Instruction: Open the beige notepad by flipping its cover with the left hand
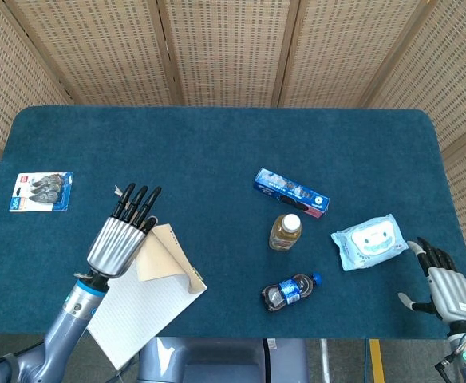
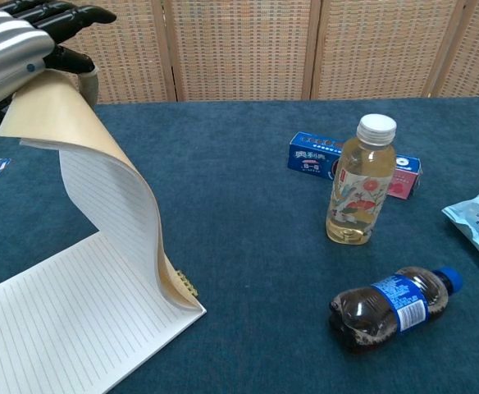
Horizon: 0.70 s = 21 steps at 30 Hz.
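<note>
The beige notepad lies at the table's front left corner, its white lined page showing. Its beige cover stands curled up from the spiral edge, lined underside facing left in the chest view. My left hand is raised above the pad and holds the cover's free edge between thumb and fingers. At the front right table edge my right hand hovers with fingers apart, holding nothing.
A yellow drink bottle stands mid-table, and a dark cola bottle lies in front of it. Behind are a blue box, a wipes pack at right and a blister pack at far left.
</note>
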### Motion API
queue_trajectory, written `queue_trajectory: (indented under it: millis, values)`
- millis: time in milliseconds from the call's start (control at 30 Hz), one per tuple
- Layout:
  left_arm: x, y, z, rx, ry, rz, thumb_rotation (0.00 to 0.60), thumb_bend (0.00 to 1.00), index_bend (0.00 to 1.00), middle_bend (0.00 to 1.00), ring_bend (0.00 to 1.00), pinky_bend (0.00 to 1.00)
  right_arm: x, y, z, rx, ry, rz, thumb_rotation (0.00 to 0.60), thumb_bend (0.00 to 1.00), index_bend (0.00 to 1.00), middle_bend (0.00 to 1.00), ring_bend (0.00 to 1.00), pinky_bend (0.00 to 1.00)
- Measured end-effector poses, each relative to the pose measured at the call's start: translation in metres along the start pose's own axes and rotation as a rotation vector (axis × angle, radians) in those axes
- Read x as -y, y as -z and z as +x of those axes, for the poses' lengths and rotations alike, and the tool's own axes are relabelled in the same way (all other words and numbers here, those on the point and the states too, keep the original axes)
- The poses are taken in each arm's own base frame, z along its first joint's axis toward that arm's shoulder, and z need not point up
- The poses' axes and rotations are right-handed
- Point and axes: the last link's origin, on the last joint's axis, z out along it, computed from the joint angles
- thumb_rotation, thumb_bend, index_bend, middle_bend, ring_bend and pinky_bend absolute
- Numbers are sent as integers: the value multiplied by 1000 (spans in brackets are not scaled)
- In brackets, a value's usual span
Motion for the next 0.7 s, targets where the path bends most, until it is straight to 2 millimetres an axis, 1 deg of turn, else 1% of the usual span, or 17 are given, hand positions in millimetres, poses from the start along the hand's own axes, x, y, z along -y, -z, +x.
queue_trajectory:
  millis: [300,533,700]
  values:
    - [-4,-43,-8,5,-26,27,600,710,795,0,0,0,0,0,0,-2,-6,1,600,260,0,0,0,0]
    - [-10,-68,-14,10,-47,32,600,701,795,0,0,0,0,-1,0,-1,-13,3,600,260,0,0,0,0]
    - [-14,-84,-15,2,-61,34,600,694,795,0,0,0,1,-1,-1,7,-19,5,600,260,0,0,0,0]
